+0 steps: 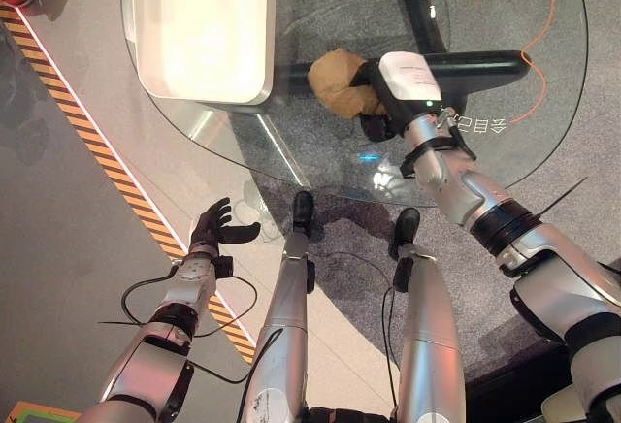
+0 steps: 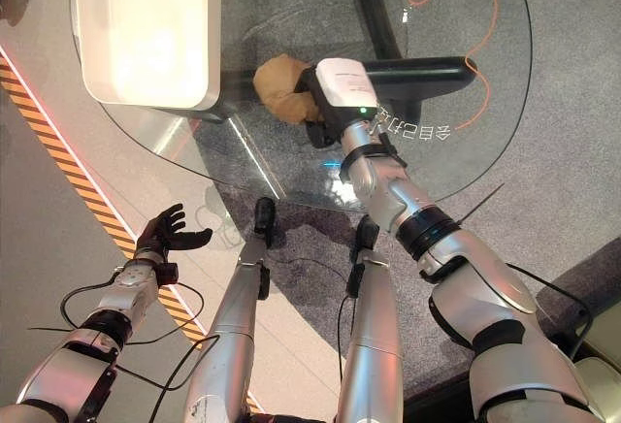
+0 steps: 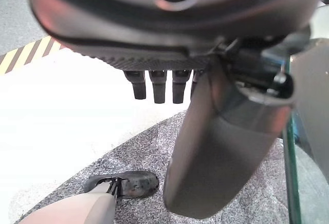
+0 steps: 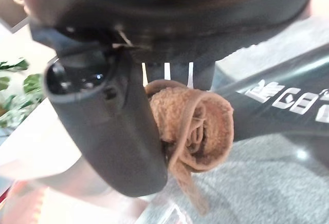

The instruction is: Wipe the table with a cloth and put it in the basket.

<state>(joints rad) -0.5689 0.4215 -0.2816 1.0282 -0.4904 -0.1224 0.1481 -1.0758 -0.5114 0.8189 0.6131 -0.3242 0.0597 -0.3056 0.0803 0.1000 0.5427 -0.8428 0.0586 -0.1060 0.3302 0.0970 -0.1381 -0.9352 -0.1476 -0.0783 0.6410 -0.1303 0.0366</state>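
The right hand (image 1: 388, 93) sits at the frame's centre, fingers and thumb curled round a bunched brown cloth (image 1: 340, 81) on the glass table (image 1: 543, 74). The cloth bulges toward the white basket (image 1: 199, 25) at upper left, a gap of bare glass between them. The left hand (image 1: 213, 224) hangs at lower left off the table's edge, fingers loosely spread.

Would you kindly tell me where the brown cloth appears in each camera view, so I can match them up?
Left eye view: brown cloth at upper centre on the glass table, bunched in the right hand.
Right eye view: upper centre, right of the white basket.
Right wrist view: centre, beside the thumb.
Left wrist view: not in it.
Shared landmark: the white basket.
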